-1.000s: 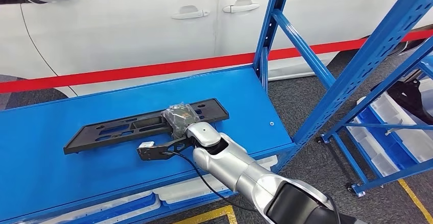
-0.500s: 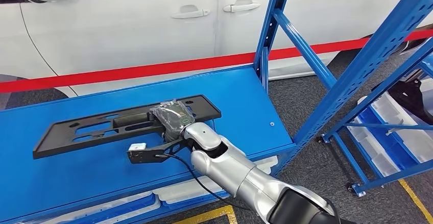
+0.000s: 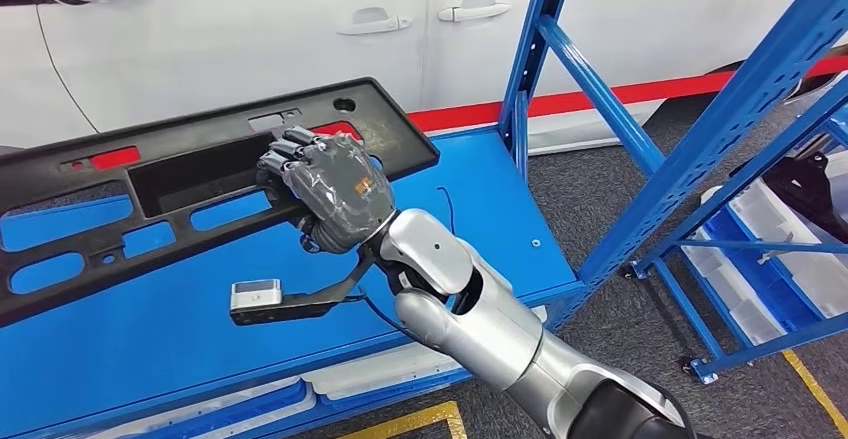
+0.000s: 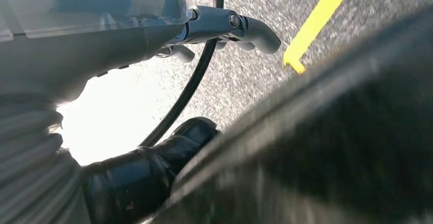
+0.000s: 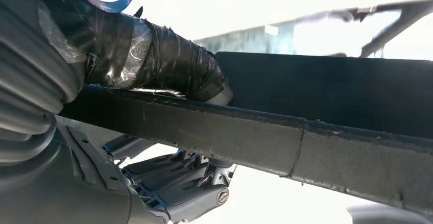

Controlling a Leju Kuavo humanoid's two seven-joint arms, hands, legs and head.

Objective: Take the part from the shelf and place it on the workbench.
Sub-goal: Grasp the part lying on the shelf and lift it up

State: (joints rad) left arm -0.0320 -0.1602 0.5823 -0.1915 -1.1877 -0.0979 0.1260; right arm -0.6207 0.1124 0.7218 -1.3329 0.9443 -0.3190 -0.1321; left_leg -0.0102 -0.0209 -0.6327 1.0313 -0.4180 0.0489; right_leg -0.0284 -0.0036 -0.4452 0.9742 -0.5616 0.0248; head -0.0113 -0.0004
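Carry step: your right hand (image 3: 330, 194) grips the part (image 3: 190, 174), a long black plastic panel with cut-outs, around its long edge near one end. In the right wrist view the thumb (image 5: 158, 66) lies on one face of the edge and the fingers (image 5: 173, 183) curl under the other, so the grip looks firm. The part is off the blue shelf (image 3: 480, 199), tilted up with its face toward the head camera; the far end runs out past the picture's left side. Pick looks done, placing not yet.

Left hand (image 4: 102, 35): seen in its wrist view over grey floor with a yellow line; a blurred dark surface fills the side beside it. Its fingers are open.

Next you need to pull the part back from over the blue shelf (image 3: 530, 59), turn toward the bench and set it down flat. A one-ended hold on a long panel will likely swing or sag, so move slowly and watch the free end near the white car (image 3: 300, 39).
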